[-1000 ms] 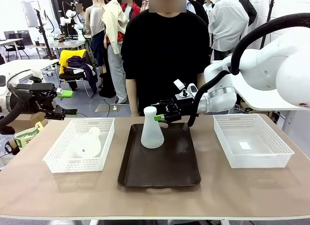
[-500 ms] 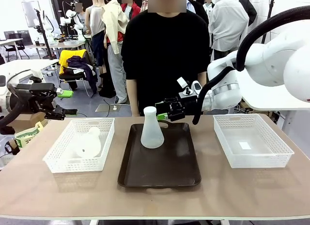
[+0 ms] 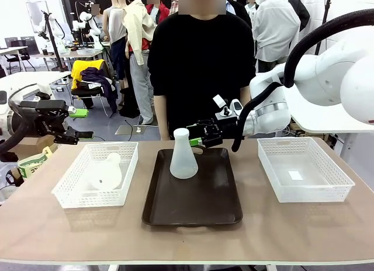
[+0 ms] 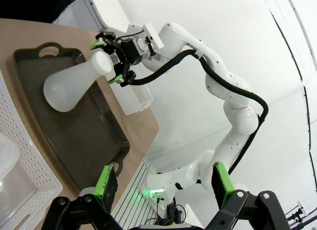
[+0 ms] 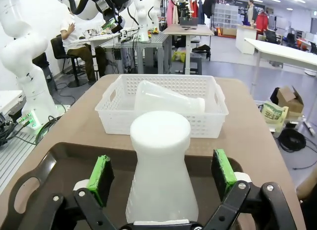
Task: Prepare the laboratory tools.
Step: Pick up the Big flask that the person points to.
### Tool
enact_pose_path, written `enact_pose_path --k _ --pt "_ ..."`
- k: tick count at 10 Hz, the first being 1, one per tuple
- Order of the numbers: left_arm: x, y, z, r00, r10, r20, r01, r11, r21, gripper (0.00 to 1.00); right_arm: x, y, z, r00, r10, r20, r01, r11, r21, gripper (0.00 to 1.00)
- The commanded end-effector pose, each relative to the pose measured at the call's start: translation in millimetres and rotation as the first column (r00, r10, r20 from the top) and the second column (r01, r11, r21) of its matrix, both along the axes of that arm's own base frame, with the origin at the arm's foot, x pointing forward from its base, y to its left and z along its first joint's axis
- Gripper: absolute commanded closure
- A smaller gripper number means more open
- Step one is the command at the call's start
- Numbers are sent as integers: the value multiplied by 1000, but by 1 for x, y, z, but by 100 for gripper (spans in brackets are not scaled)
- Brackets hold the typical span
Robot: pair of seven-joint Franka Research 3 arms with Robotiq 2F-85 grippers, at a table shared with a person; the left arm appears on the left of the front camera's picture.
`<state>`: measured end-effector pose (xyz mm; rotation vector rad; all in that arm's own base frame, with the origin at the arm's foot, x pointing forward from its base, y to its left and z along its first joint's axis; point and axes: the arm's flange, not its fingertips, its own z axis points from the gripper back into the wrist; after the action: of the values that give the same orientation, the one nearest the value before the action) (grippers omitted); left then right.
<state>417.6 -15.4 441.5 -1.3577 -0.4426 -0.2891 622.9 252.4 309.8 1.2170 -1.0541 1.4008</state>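
An upright translucent white flask [image 3: 183, 157] stands at the far end of the dark brown tray [image 3: 198, 207]. My right gripper [image 3: 197, 136] hovers open at its neck, on the far right side. In the right wrist view the flask [image 5: 161, 155] rises between the green pads [image 5: 100, 179], and neither pad touches it. A second flask [image 3: 105, 173] lies on its side in the left white basket [image 3: 70, 192]. My left gripper [image 3: 82, 123] hangs open and holds nothing, beyond the table's left edge. The left wrist view looks across at the flask [image 4: 74, 84] and the right gripper [image 4: 111, 59].
A second white basket [image 3: 342, 183] sits at the right, holding a small white piece. A person in black [image 3: 198, 61] stands at the far edge behind the tray. Bare tabletop [image 3: 187, 242] runs along the near side.
The right gripper has drawn slightly to the right from the flask's neck, then held still. The left arm and both flasks have not moved.
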Motion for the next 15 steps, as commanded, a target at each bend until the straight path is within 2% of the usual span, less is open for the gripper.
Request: enact_pose_path --k 1,5,6,8,10,11,13,15 --pt "-1 3 2 1000 -14 5 14 1000 5 0 3 2 0 1000 10 3 -10 1000 11 0" --pt "-1 3 2 1000 -14 5 14 1000 5 0 0 0 0 1000 0 0 0 1000 0 0" --pt "-1 3 2 1000 -14 5 14 1000 5 0 1 -5 6 1000 -1 -1 1 998 -60 0" --pt "-1 3 2 1000 -14 5 14 1000 5 0 6 -32 32 994 -90 60 99 979 -180 0" --pt "-1 3 2 1000 -14 5 14 1000 5 0 2 -69 64 968 -211 135 236 950 -204 0" --pt "-1 3 2 1000 -14 5 14 1000 5 0 -4 -90 83 943 -277 183 311 930 -196 0" --pt "-1 3 2 1000 -14 5 14 1000 5 0 -20 -120 105 914 -350 204 389 900 -195 0" --pt "-1 3 2 1000 -14 5 14 1000 5 0 -31 -147 114 889 -410 203 447 873 -195 0"
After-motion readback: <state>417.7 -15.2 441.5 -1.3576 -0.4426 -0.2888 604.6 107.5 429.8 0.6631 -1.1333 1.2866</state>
